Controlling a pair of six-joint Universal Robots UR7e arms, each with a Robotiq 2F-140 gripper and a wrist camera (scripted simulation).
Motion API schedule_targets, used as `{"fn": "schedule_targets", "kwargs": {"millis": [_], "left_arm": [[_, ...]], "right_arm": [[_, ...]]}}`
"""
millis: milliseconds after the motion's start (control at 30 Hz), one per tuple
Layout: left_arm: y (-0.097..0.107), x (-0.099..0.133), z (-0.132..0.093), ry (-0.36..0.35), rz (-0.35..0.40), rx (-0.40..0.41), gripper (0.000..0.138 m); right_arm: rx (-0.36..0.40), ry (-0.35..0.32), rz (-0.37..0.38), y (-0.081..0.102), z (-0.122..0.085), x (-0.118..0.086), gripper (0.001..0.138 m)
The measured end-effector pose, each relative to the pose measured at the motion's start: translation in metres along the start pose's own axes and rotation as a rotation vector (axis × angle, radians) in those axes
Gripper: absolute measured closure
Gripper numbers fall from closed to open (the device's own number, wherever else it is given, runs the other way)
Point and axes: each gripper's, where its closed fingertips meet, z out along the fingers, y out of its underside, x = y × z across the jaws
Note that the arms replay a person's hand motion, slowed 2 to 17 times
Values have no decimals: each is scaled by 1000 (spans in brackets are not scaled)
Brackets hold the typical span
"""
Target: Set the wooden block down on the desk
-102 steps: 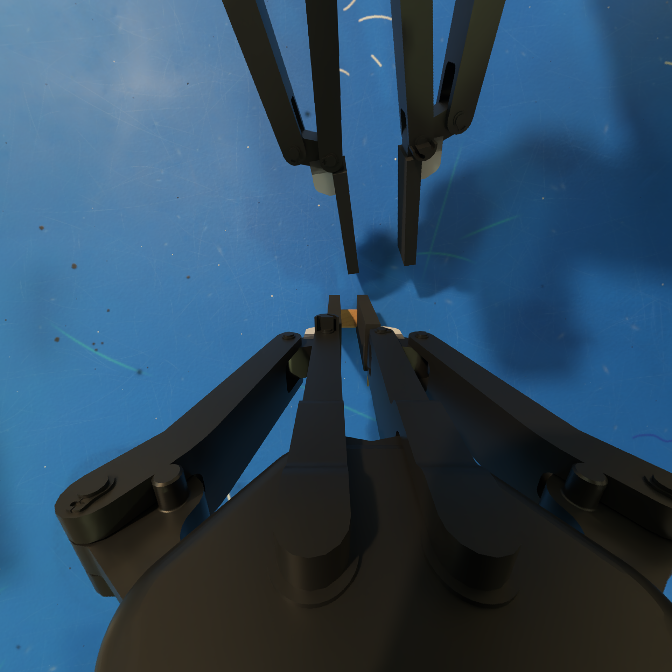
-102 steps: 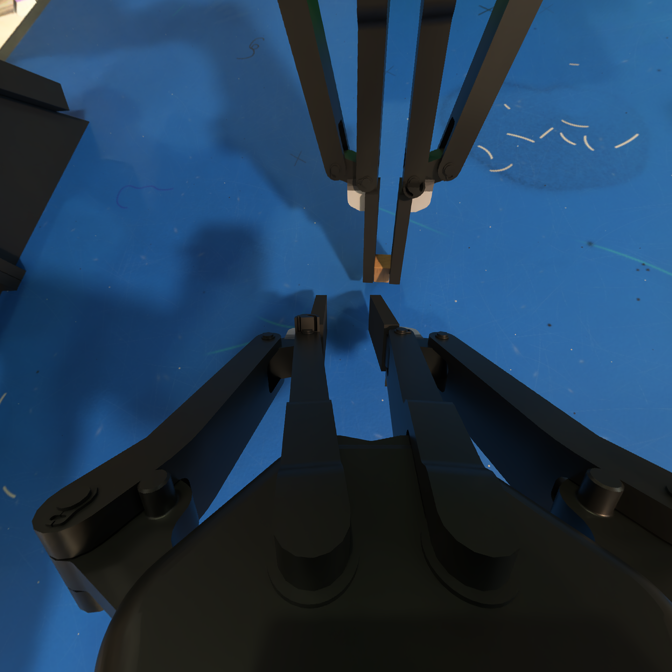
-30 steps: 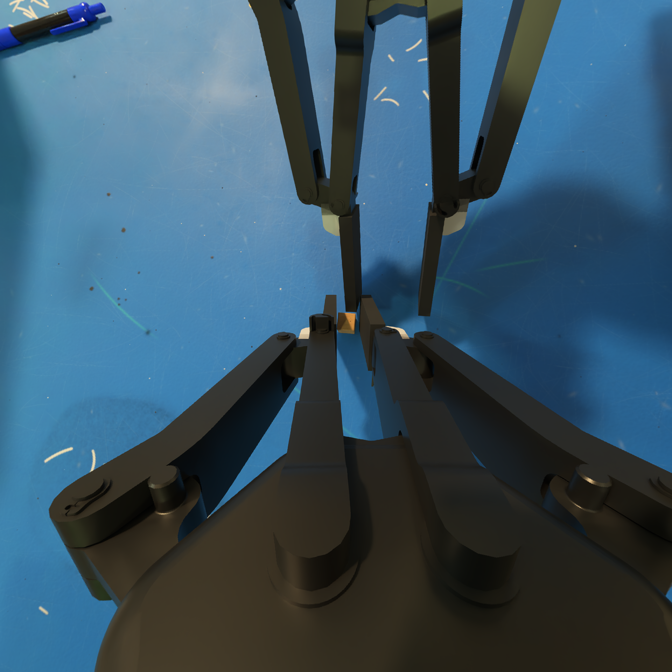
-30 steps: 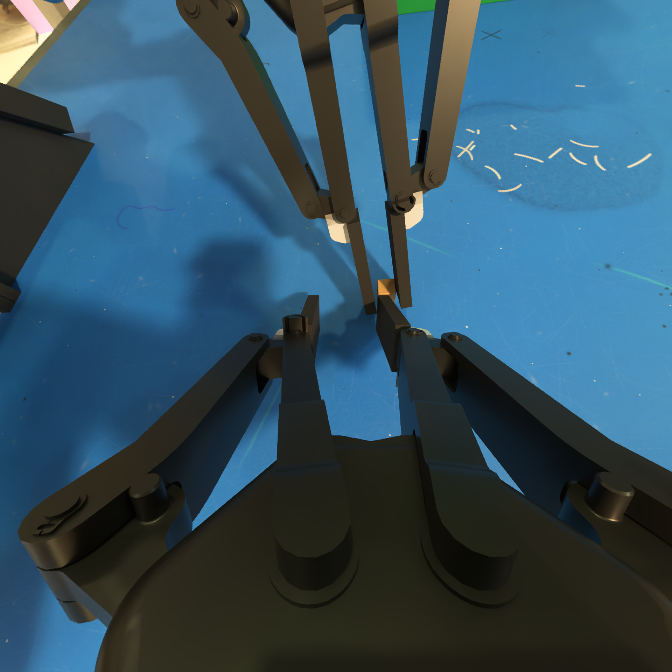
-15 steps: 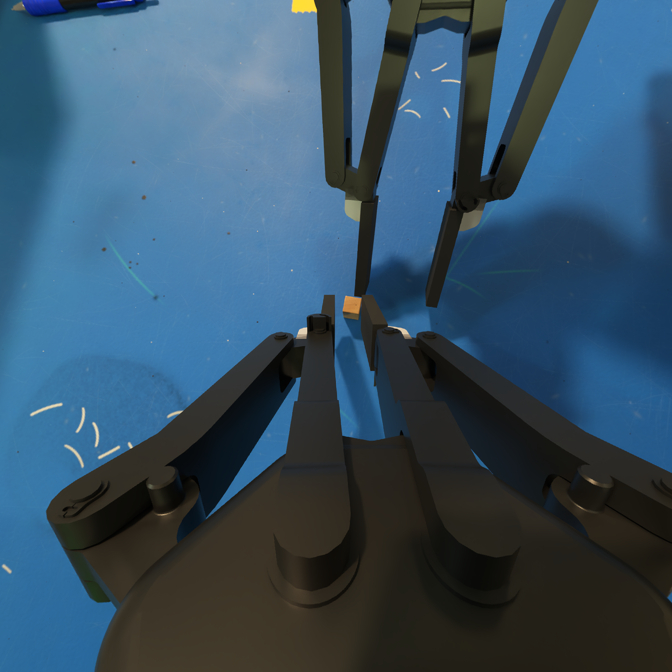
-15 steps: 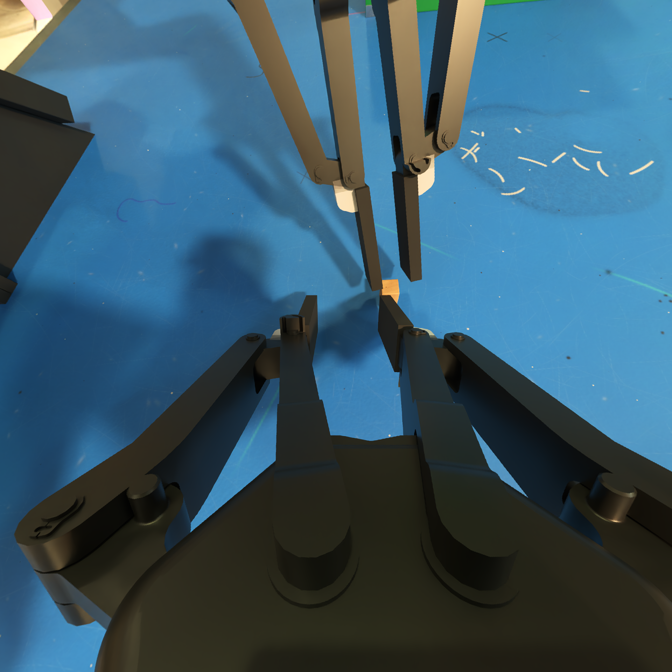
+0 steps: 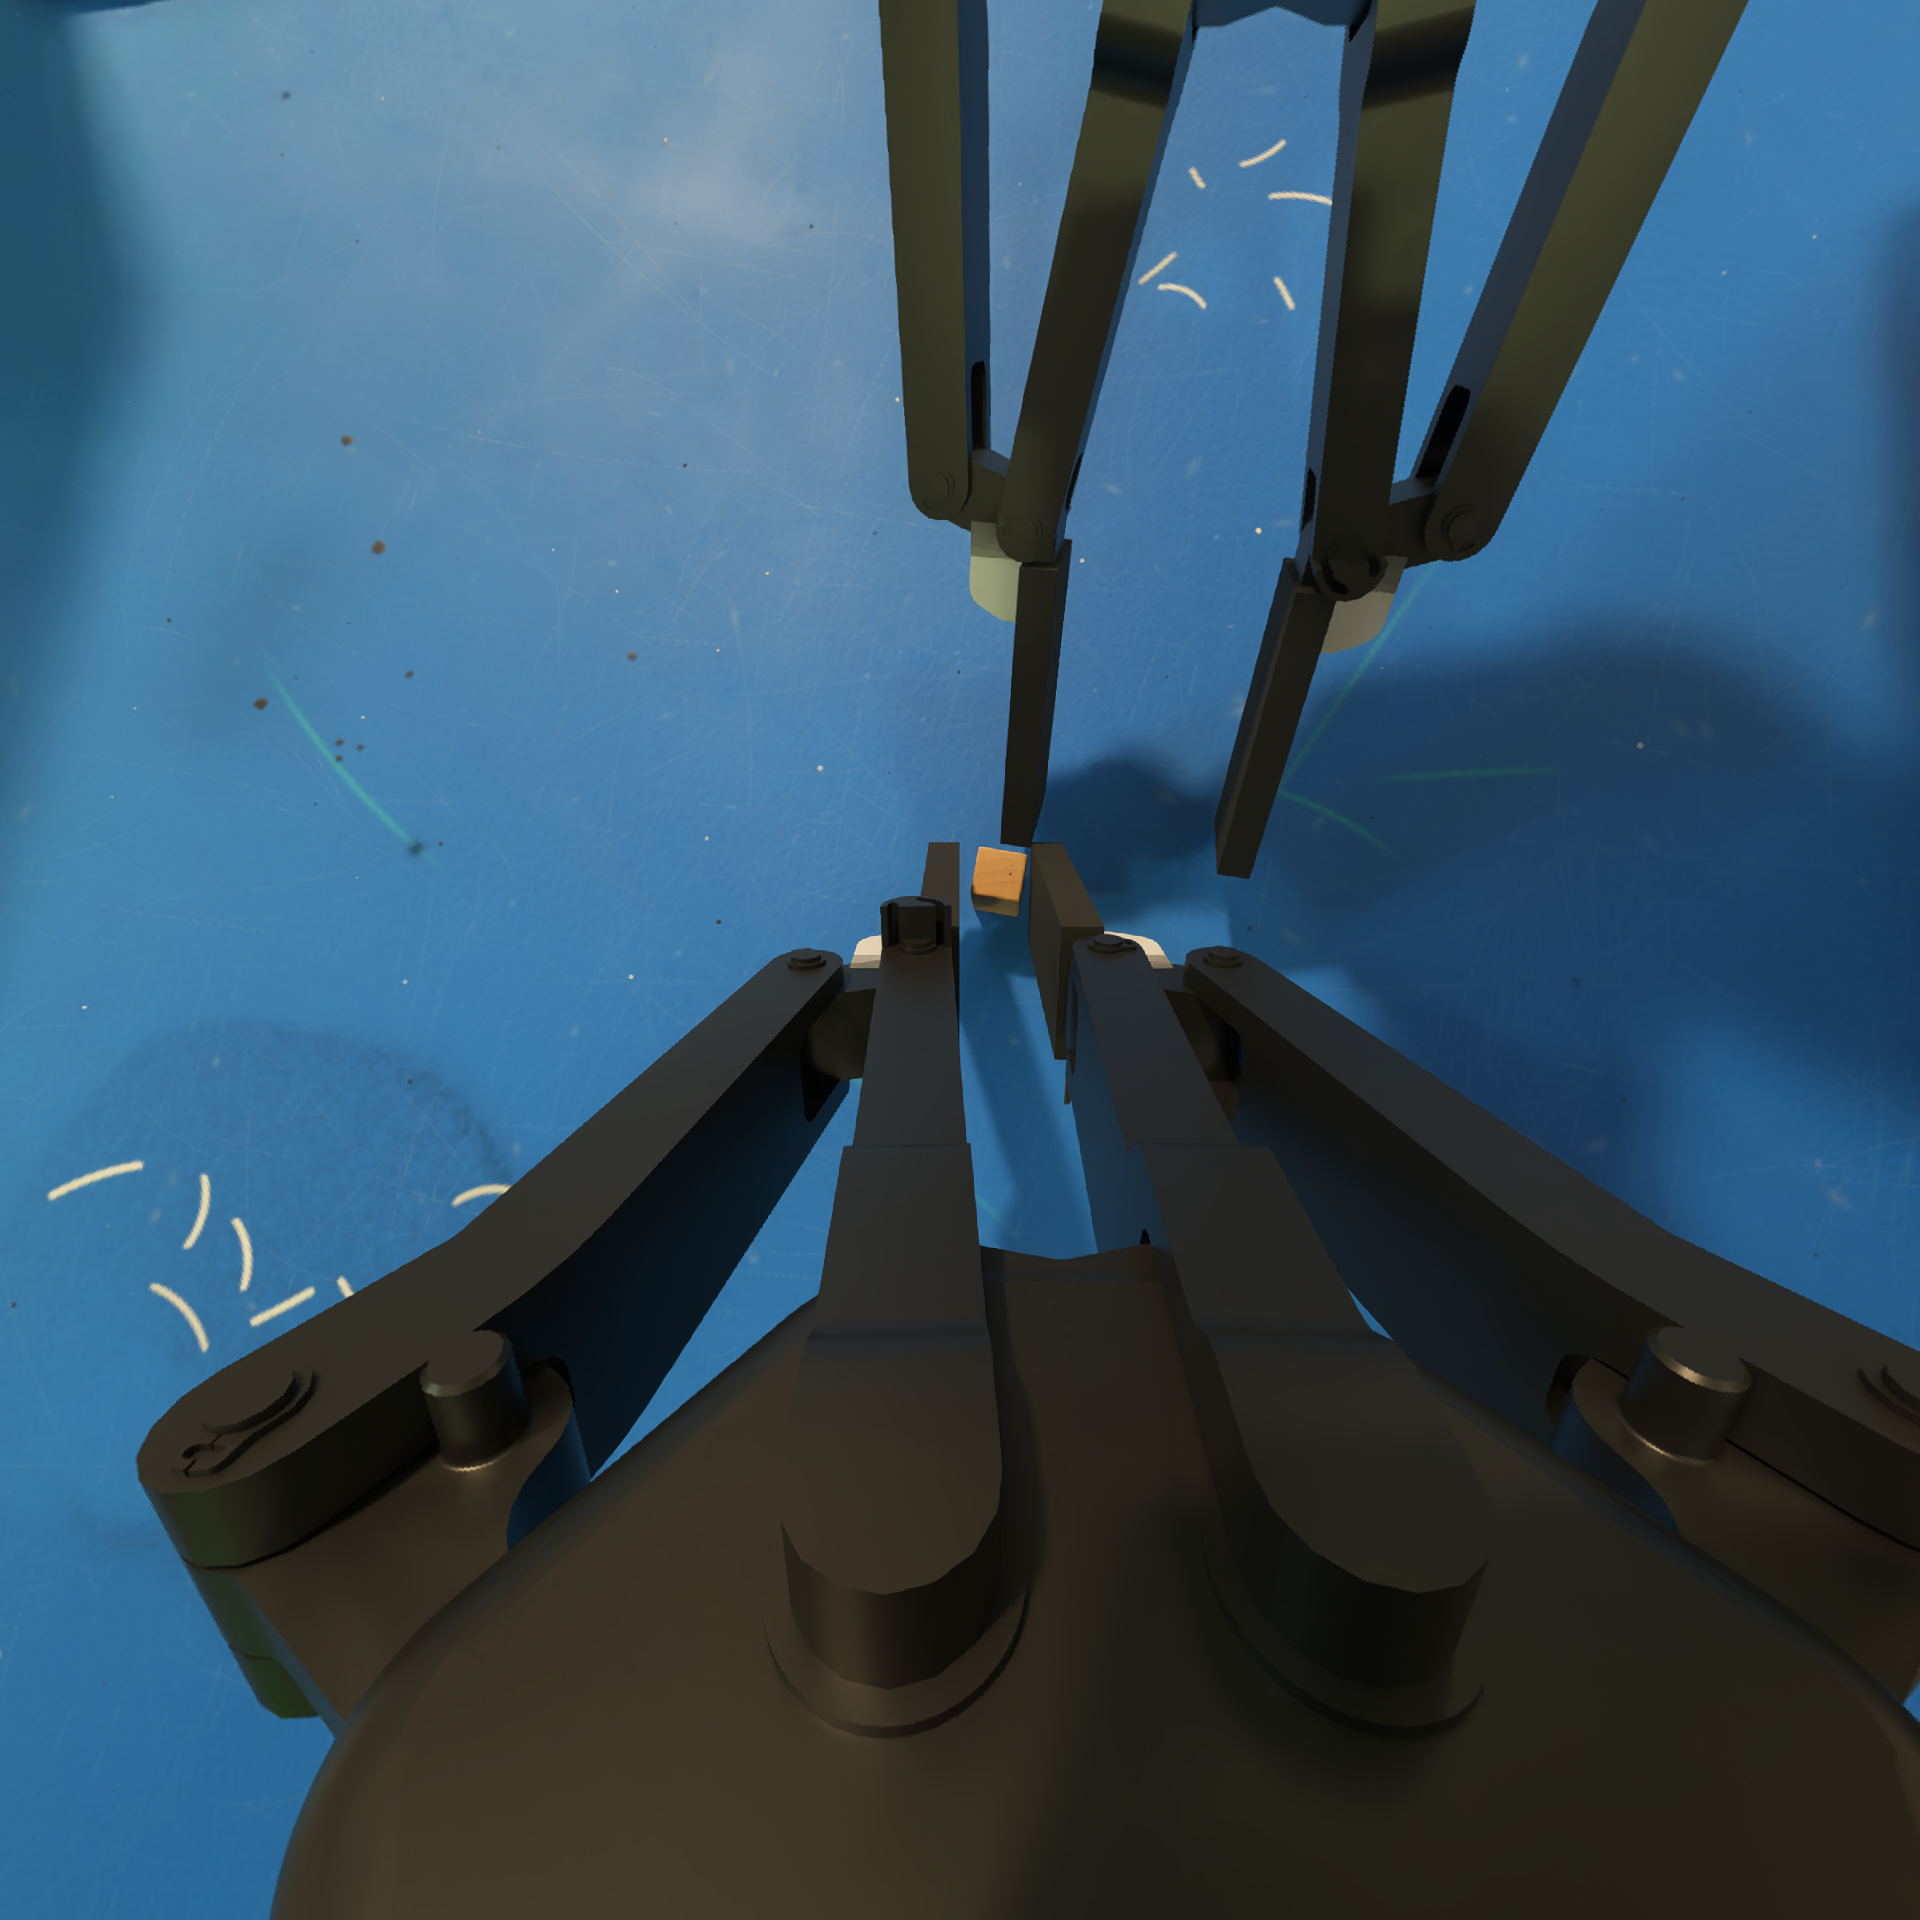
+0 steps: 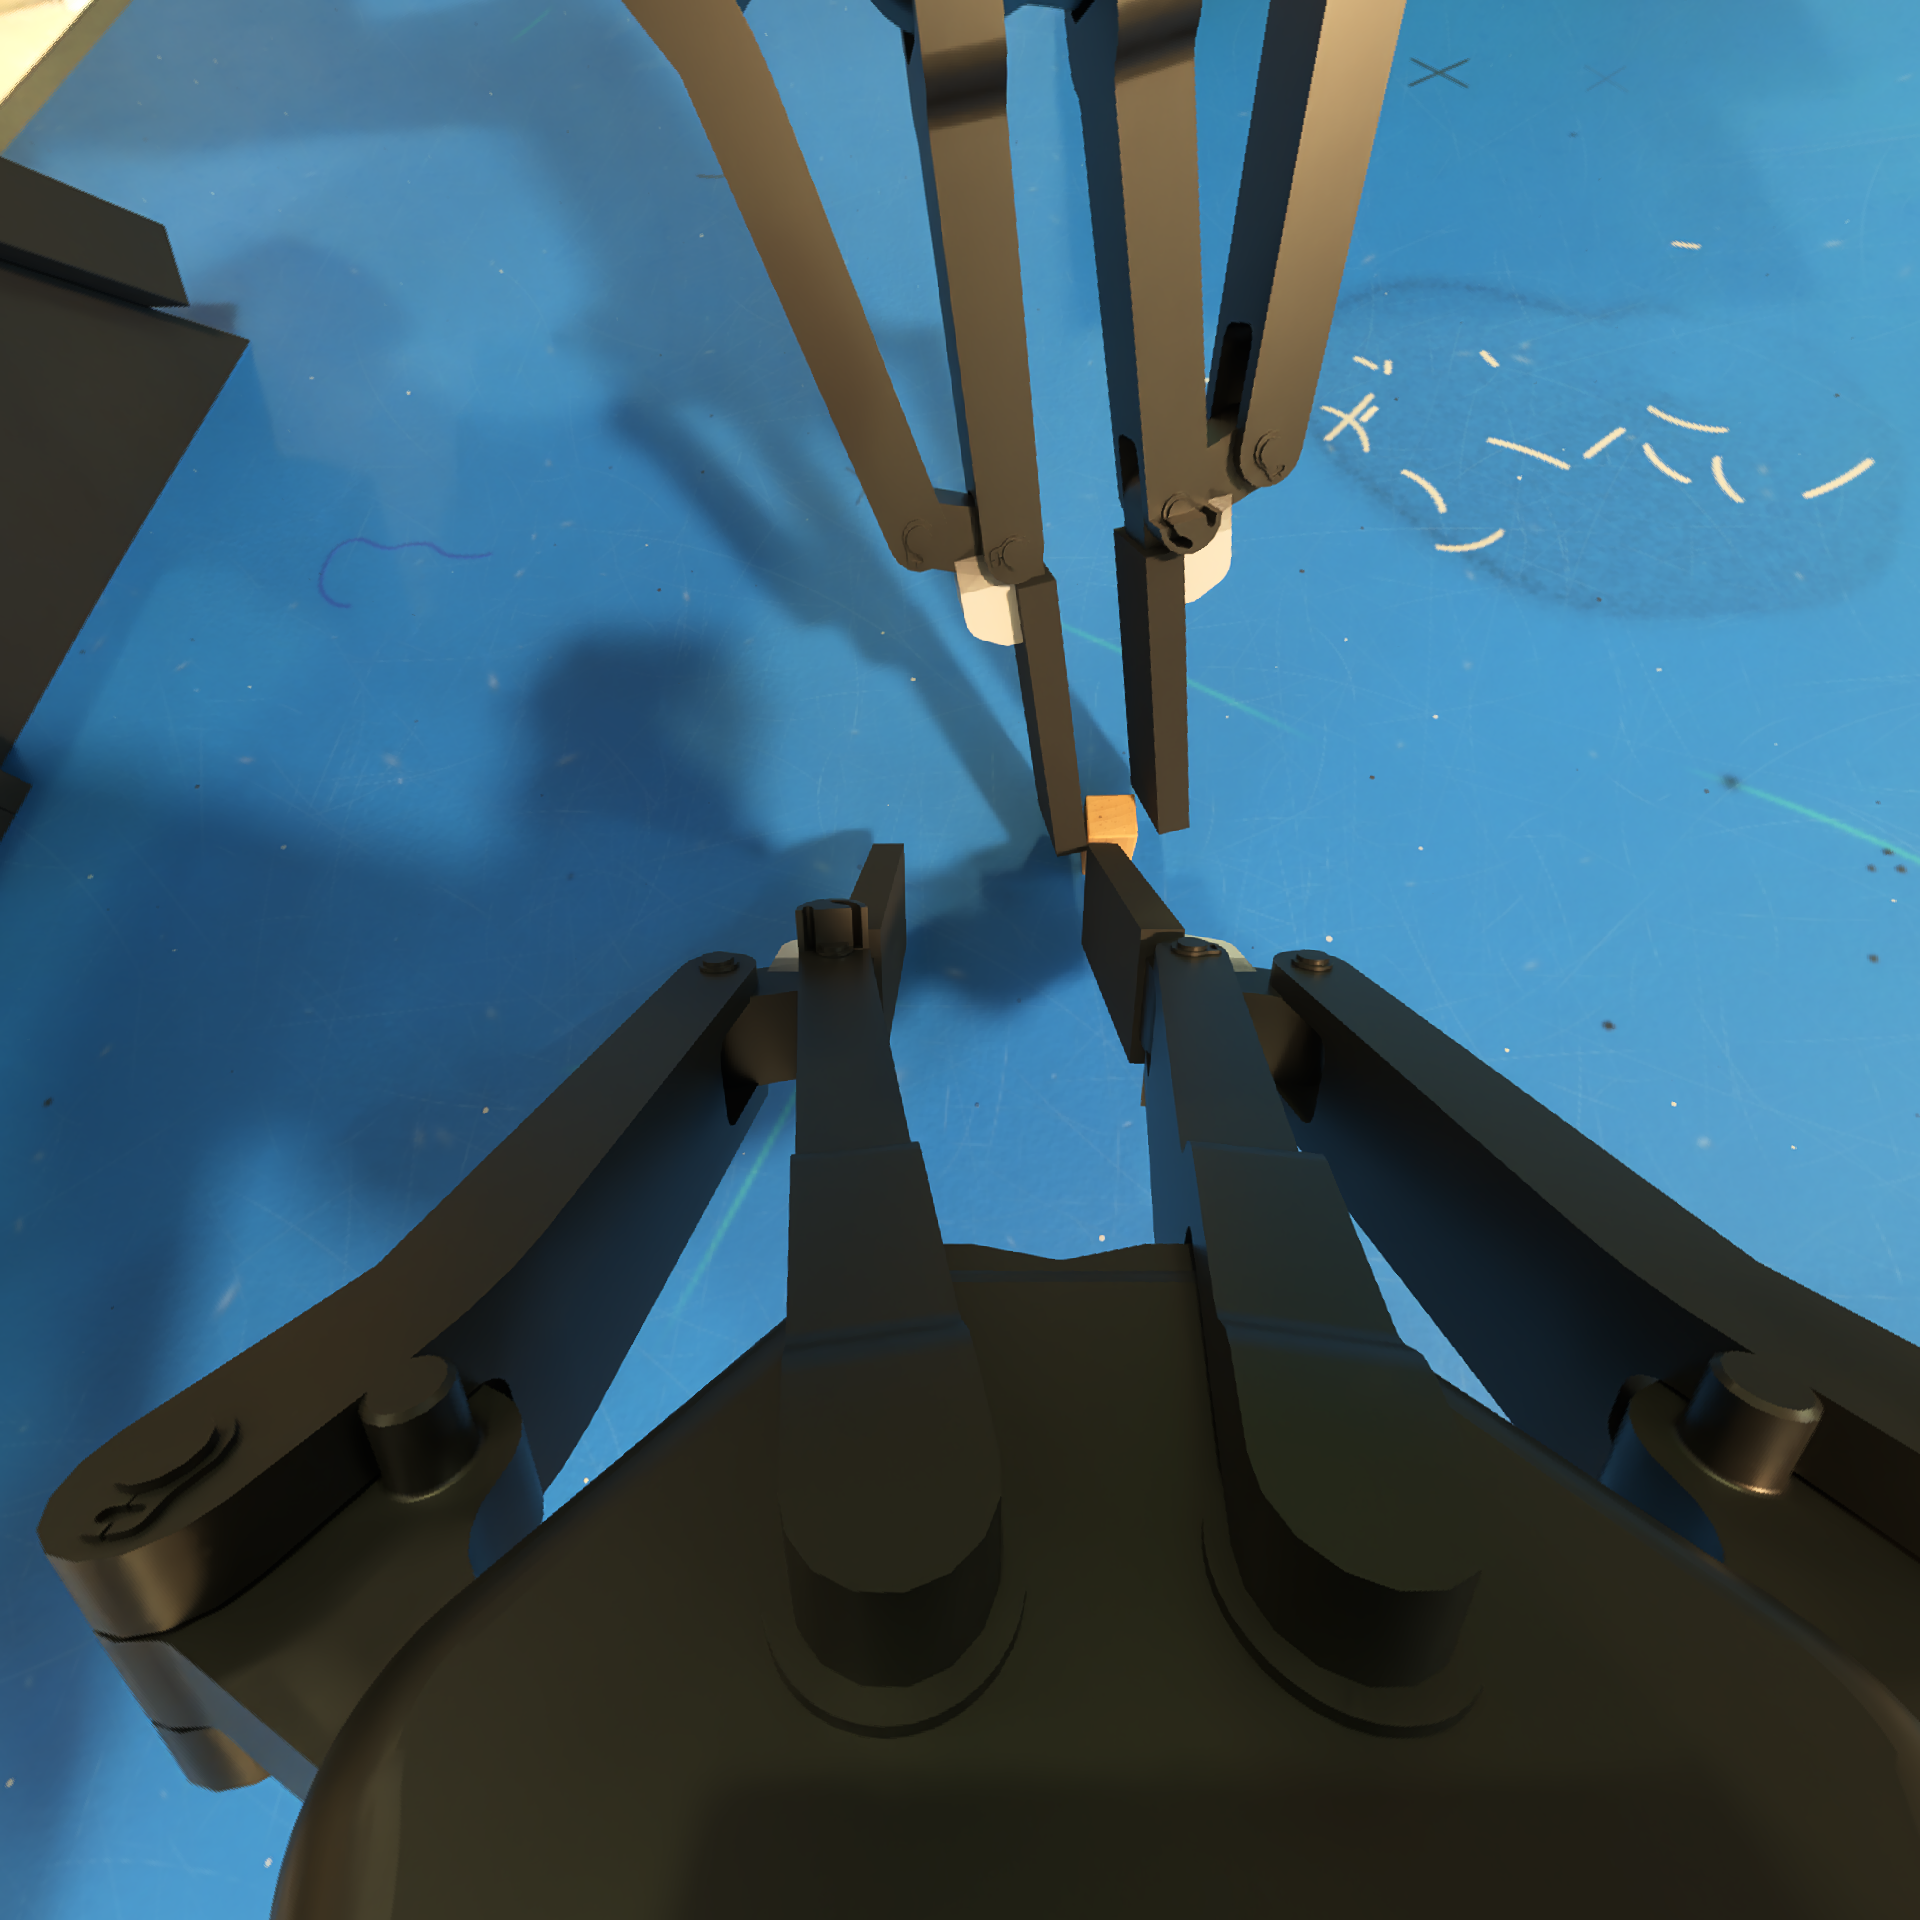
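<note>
Btwn narrow L gripper jaws, block barely held if at all – may tip w/ spread R gripper fingertip crowding it.

A scratched blue tabletop fills the scene, dappled with shadows, pale chalk dashes at two o'clock, a dark box at ten.

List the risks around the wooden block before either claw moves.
1. The right claw is open, with one fingertip right beside the wooden block; any sideways move could knock it.
2. The left claw flanks the block with very little gap; a skewed retreat may drag it across the desk.
</note>
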Motion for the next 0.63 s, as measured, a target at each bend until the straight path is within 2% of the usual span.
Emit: {"fn": "schedule_targets", "kwargs": {"millis": [367, 500, 633], "left_arm": [[10, -4, -13, -9, -68, 1, 118], [16, -1, -19, -11, -130, 3, 117], [20, 6, -22, 22, -226, 12, 116]], "right_arm": [[-13, -5, -4, -2, 1, -2, 93], [-17, -3, -8, -2, 1, -2, 94], [-21, -6, -9, -2, 1, -1, 94]]}}
